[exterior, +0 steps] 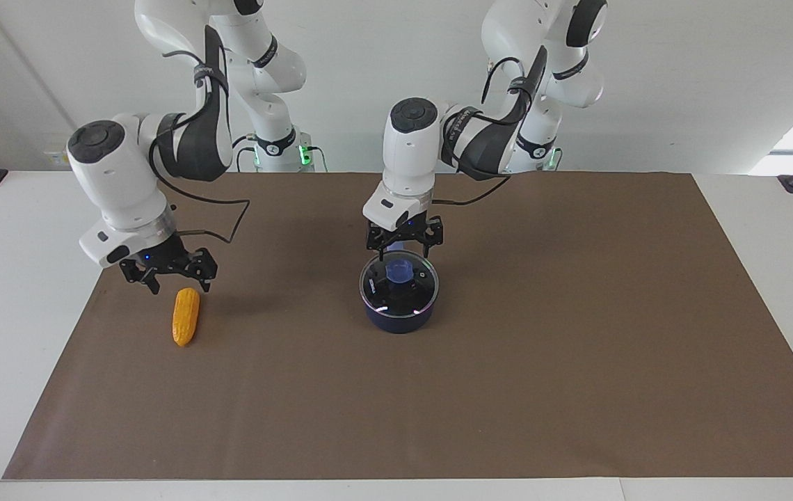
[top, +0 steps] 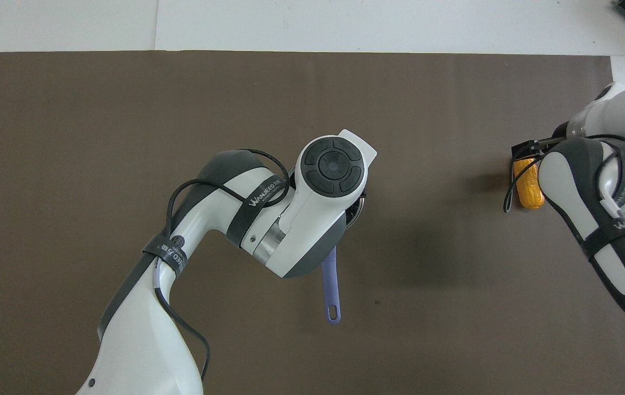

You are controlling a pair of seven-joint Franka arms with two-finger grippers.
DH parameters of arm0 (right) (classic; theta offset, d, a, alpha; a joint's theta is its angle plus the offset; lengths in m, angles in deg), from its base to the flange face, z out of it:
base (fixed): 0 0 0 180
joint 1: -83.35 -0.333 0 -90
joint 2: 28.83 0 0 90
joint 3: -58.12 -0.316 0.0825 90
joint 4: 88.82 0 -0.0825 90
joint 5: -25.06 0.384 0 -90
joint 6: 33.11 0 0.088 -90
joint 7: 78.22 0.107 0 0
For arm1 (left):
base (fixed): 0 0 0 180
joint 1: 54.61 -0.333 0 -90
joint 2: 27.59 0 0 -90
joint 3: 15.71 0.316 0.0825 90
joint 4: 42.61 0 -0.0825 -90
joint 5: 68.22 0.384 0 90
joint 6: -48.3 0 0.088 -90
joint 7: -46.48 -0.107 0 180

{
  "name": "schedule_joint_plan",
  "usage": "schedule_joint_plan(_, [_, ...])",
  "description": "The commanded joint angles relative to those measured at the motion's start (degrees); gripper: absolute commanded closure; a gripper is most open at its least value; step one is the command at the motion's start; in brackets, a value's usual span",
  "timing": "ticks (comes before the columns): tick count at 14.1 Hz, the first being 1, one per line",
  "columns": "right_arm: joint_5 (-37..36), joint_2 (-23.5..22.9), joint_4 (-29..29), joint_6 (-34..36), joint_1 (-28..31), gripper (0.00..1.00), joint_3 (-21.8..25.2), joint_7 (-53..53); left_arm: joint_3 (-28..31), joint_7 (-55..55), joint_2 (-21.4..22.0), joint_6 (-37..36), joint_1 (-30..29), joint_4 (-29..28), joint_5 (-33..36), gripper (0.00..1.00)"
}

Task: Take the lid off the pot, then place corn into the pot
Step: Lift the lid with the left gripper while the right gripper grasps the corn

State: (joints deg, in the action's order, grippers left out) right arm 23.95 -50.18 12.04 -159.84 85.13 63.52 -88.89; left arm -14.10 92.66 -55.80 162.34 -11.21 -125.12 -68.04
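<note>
Brown mat (exterior: 508, 362) covers white table (exterior: 772, 229); pale wall (exterior: 682, 76). Left gripper (exterior: 404, 245) spread over lid (exterior: 399, 283) on pot (exterior: 398, 319); right gripper (exterior: 172, 278) spread over corn (exterior: 186, 316).

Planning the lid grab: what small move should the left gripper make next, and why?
Probably lower straight down and close on the knob. The left gripper hangs open just above it, the lid still sits on the pot, and nothing is held.
</note>
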Motion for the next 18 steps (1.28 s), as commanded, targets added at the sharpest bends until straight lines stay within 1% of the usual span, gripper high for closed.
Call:
schedule_joint_plan(1, [0.9, -3.0, 0.2, -4.3, 0.2, 0.00, -0.1, -1.8, 0.9, 1.3, -1.4, -0.1, 0.5, 2.4, 1.2, 0.00])
schedule_joint_plan(3, [0.9, -3.6, 1.3, -4.9, 1.4, 0.00, -0.1, -2.1, 0.9, 1.3, -1.5, -0.2, 0.4, 2.4, 1.1, 0.00])
schedule_joint_plan(5, [1.0, -3.3, 4.5, -5.0, 1.6, 0.00, -0.1, -2.1, 0.9, 1.4, -1.5, -0.3, 0.4, 2.4, 1.1, 0.00])
schedule_joint_plan(7, [1.0, -3.2, 5.0, -5.0, 1.6, 0.00, -0.1, -2.3, 0.8, 1.4, -1.4, -0.4, 0.4, 2.4, 1.1, 0.10])
schedule_joint_plan(8, [1.0, -3.2, 5.0, -5.0, 1.6, 0.00, -0.1, -2.3, 0.8, 1.4, -1.5, -0.4, 0.4, 2.4, 1.0, 0.12])
schedule_joint_plan(12, [0.9, -3.3, 5.1, -4.9, 1.6, 0.00, -0.1, -3.6, 0.8, 1.4, -1.4, 0.3, 0.4, 2.3, 0.7, 0.13])
schedule_joint_plan(13, [0.9, -3.4, 5.5, -5.0, 1.6, 0.00, -0.1, -4.5, 0.8, 1.3, -1.5, 0.3, 0.4, 2.3, 0.7, 0.15])
schedule_joint_plan(14, [0.9, -3.4, 5.7, -5.0, 1.7, 0.00, -0.1, -5.4, 0.8, 1.4, -1.4, 0.5, 0.4, 2.2, 0.6, 0.22])
schedule_joint_plan(15, [0.9, -3.4, 5.6, -5.0, 1.7, 0.26, -0.1, -5.9, 0.8, 1.3, -1.4, 0.5, 0.4, 2.2, 0.5, 0.26])
schedule_joint_plan(16, [0.9, -3.5, 5.5, -4.8, 1.7, 0.62, -0.1, -5.9, 0.8, 1.4, -1.4, 0.6, 0.4, 2.1, 0.5, 0.29])
schedule_joint_plan(17, [0.9, -3.5, 5.1, -4.3, 1.6, 0.92, -0.1, -5.9, 0.8, 1.4, -1.4, 0.7, 0.3, 2.0, 0.4, 0.33])
schedule_joint_plan(18, [0.9, -3.6, 5.0, -4.1, 1.1, 1.00, -0.1, -5.7, 0.8, 1.3, -1.4, 0.7, 0.3, 2.0, 0.4, 0.34])
